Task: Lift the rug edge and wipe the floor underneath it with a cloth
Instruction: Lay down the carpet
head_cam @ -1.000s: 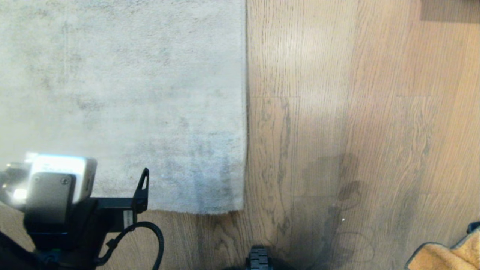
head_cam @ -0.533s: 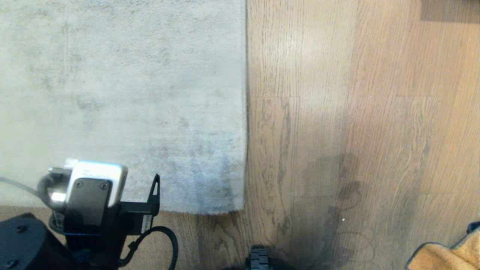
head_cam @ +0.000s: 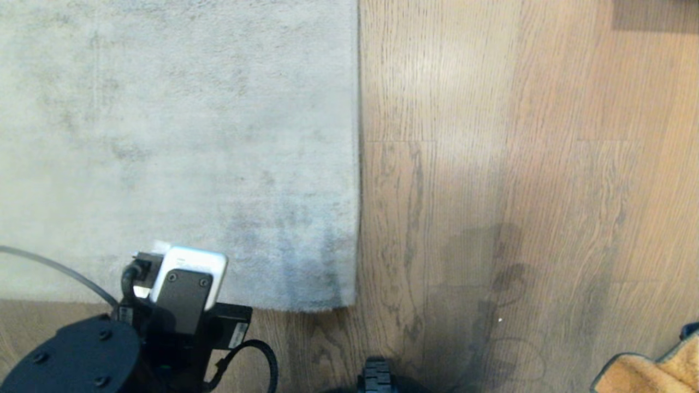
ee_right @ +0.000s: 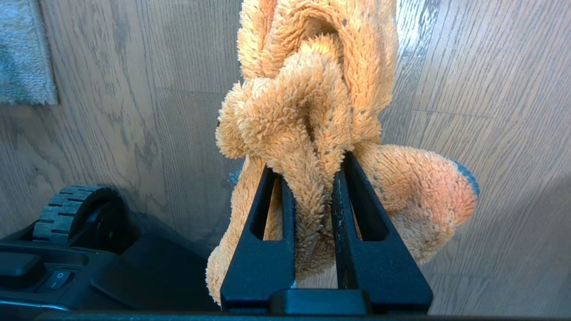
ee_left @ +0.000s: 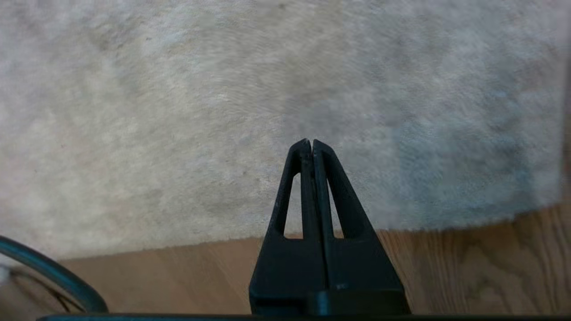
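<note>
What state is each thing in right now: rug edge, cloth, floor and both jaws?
rug edge: flat on the floor, not lifted.
floor: bare beside the rug, nothing wiped under it yet.
cloth: bunched, hanging from the right gripper.
left gripper: jaws shut on nothing, tips over the rug near its border.
right gripper: jaws shut on the cloth, above the floor.

No text, brand name or number can be read anywhere in these views. The one sign that can be made out is on the rocker switch [ee_right: 57, 279] on the robot's black base, seen in the right wrist view: a short stroke and a small ring, the usual on and off marks. Two small white labels [head_cam: 239, 334] stuck on the black body of the left arm in the head view carry print too fine to read.
</note>
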### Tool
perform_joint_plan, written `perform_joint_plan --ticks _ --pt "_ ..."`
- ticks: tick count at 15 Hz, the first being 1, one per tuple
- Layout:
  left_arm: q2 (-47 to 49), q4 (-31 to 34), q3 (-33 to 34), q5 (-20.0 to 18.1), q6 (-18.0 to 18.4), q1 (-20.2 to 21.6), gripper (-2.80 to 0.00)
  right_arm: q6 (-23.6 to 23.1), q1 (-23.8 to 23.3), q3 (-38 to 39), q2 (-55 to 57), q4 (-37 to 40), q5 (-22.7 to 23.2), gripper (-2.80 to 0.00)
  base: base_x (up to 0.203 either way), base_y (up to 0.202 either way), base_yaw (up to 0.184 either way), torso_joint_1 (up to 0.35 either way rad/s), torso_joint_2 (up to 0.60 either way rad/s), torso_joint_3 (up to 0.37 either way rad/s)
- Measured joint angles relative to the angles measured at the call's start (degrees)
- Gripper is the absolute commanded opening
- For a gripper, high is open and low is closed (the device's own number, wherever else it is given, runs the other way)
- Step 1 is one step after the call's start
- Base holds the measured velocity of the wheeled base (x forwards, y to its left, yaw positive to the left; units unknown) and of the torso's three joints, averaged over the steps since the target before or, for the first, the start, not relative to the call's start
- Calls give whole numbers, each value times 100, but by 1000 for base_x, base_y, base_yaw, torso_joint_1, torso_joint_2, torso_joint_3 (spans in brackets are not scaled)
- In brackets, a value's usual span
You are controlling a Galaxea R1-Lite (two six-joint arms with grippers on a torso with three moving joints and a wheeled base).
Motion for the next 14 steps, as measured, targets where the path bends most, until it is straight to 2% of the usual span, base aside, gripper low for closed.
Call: perform_joint_plan --ticks 2,3,9,11,14 --pt "36 1 75 -278 -97 22 -280 0 0 0 0 0 0 -280 0 0 0 0 0 0" --pt "84 4 87 -533 -238 53 -280 0 0 0 0 0 0 -280 0 0 0 0 0 0" --pt "743 10 101 -2949 -1451 184 -280 0 0 0 0 0 0 -280 0 0 0 0 0 0" --pt "1057 -2 106 -3383 -1703 190 -280 0 0 0 0 0 0 -280 0 0 0 0 0 0" --pt "1622 -29 121 -3630 -1967 190 -280 0 0 0 0 0 0 -280 0 0 0 0 0 0"
